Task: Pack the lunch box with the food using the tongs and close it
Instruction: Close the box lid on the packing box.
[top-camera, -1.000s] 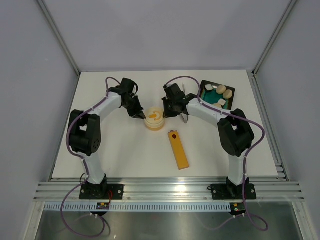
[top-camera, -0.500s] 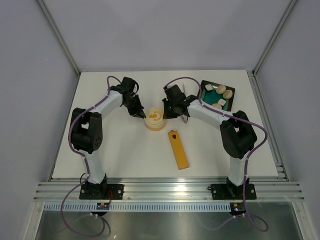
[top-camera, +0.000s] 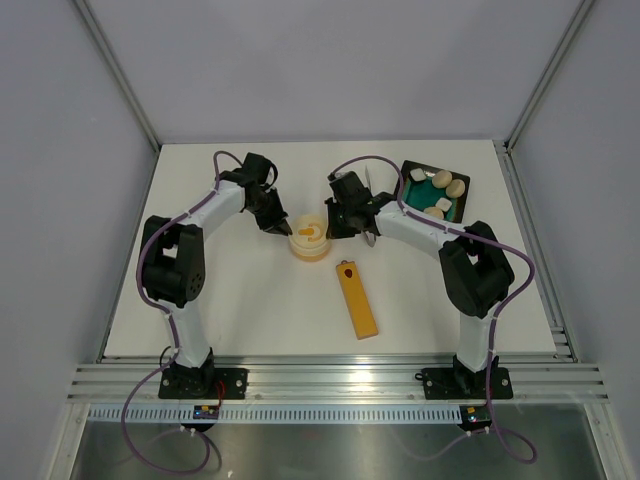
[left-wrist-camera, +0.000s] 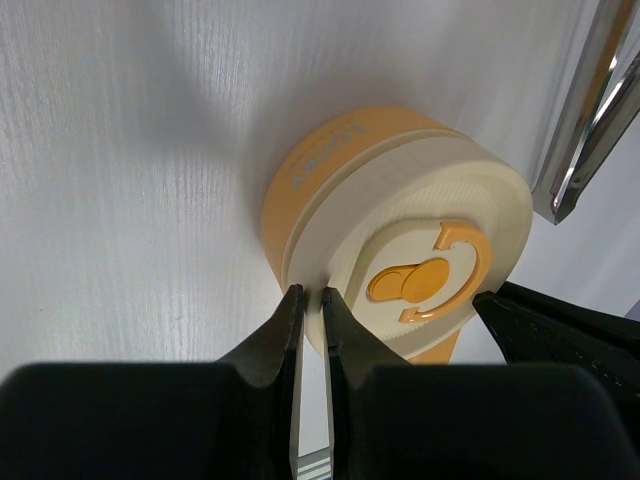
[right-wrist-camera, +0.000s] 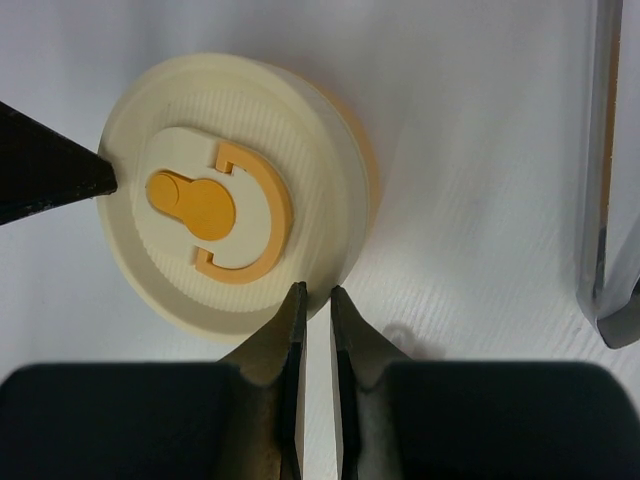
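Note:
The lunch box (top-camera: 308, 241) is a round cream-yellow bowl at mid-table, and its lid (left-wrist-camera: 430, 262) with the orange mark lies on top of it. My left gripper (left-wrist-camera: 308, 292) is shut, its tips against the lid's left rim. On the opposite rim my right gripper (right-wrist-camera: 317, 290) is shut too, tips touching the lid (right-wrist-camera: 225, 225). Neither holds anything. The silver tongs (right-wrist-camera: 605, 170) lie on the table just right of the box, also visible as tongs (left-wrist-camera: 590, 110) and, small, as tongs (top-camera: 369, 180). The food (top-camera: 441, 179), cream ovals and white blocks, sits at the back right.
The food rests in a black square tray (top-camera: 430, 192) with a green inside. A long orange-yellow bar (top-camera: 357, 299) with a red dot lies in front of the lunch box. Metal frame posts and grey walls enclose the white table (top-camera: 230, 300).
The left arm's elbow has swung slightly; both grippers stay shut at the lid's rim and the lunch box has not moved.

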